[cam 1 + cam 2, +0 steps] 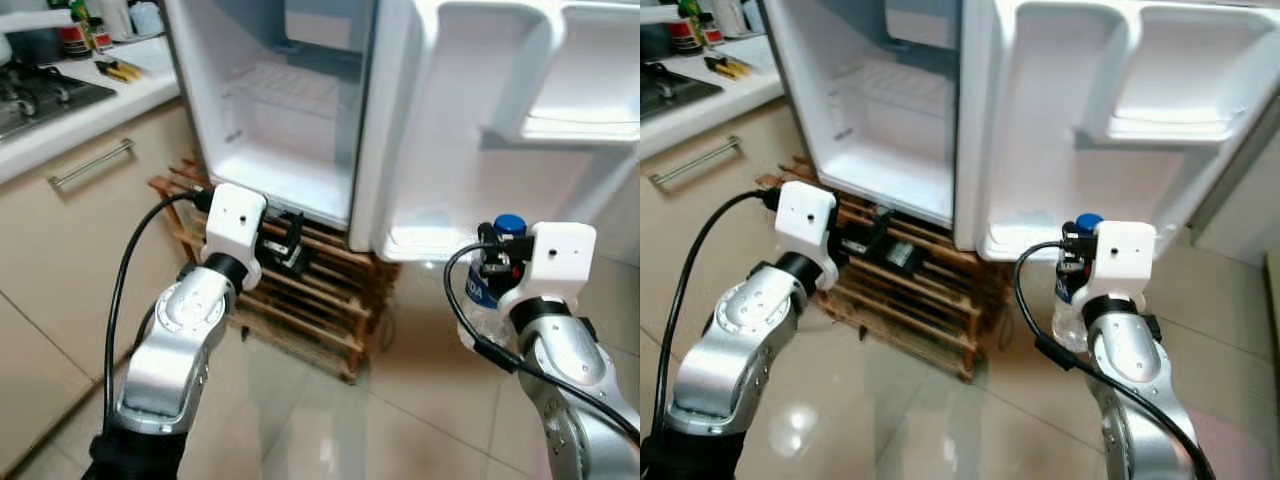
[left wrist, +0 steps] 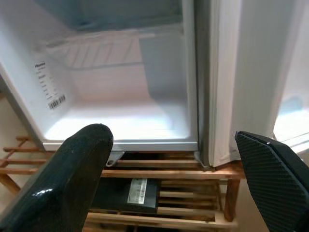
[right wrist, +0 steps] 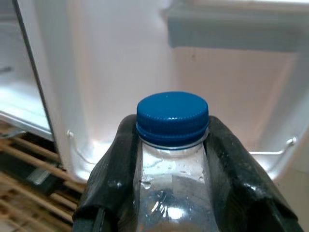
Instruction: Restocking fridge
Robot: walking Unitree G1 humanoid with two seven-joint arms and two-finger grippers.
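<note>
Bottle [image 3: 171, 159], blue cap, upright in right gripper [image 3: 172, 159], fingers clenched around neck, low at right. Open fridge door's [image 1: 480, 130] bottom shelf [image 1: 440, 238] lies just beyond, far and slightly up. Left gripper [image 2: 169, 179] released, empty, facing fridge [image 1: 270, 100] interior, farther from shelf.

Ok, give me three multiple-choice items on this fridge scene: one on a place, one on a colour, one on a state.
1. What does the fridge stand on?
A. a wooden rack
B. the counter
C. a chair

2. What colour is the bottle cap?
A. red
B. blue
C. white

3. How is the left claw?
A. shut on a bottle
B. shut on a cable
C. open, holding nothing

Answers:
1 A, the wooden rack shows under its base.
2 B, the right claw grips it below a blue cap.
3 C, its fingers stand wide apart.
</note>
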